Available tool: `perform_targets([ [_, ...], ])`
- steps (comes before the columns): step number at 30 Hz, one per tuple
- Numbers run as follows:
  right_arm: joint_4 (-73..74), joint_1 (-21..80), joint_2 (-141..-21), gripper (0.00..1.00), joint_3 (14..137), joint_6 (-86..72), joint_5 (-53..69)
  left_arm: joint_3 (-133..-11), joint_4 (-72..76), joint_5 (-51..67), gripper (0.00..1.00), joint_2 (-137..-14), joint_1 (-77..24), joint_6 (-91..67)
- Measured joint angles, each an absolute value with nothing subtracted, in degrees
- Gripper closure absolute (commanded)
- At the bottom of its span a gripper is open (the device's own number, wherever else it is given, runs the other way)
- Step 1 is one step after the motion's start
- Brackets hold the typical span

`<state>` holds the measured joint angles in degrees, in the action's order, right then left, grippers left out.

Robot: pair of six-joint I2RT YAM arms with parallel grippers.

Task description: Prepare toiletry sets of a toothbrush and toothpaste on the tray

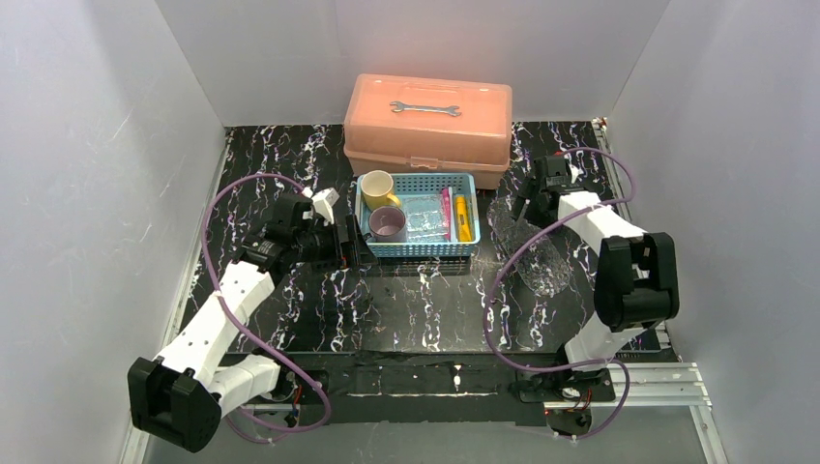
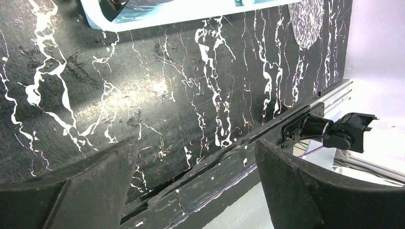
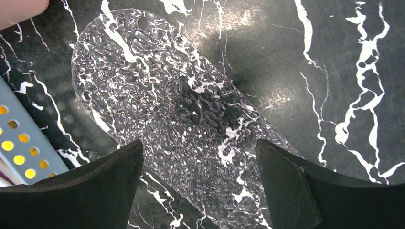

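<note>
Because nothing is gripped yet, the left gripper (image 2: 196, 157) and right gripper (image 3: 198, 157) are held spread. The clear glittery plastic tray (image 3: 181, 95) is laid bare under the right one, apparently for filling.

In the top view soft, even light is falling from above, so the white walls (image 1: 97, 145) are looking bright and slightly washed out, while the black marbled table (image 1: 425, 309) is showing only weak shadows beside the arms. In the left wrist view the table is giving back a pale patch of glare, and the basket (image 2: 143, 19) rim is burning out to white. In the right wrist view the clear tray (image 3: 181, 109) is glittering sharply with a dark shadow across it, while the black fingers (image 3: 81, 191) of the right gripper (image 3: 199, 143) are appearing soft and almost without detail.
</note>
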<state>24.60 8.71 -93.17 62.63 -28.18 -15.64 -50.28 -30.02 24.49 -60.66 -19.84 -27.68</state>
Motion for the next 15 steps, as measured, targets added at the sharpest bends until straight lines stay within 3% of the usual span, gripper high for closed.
perform_targets([
  [15,23.8,10.1,-100.7,0.04,65.4,-26.8,-16.6,-50.3,-30.1,24.5,0.07,-60.2,-19.8,-27.7],
])
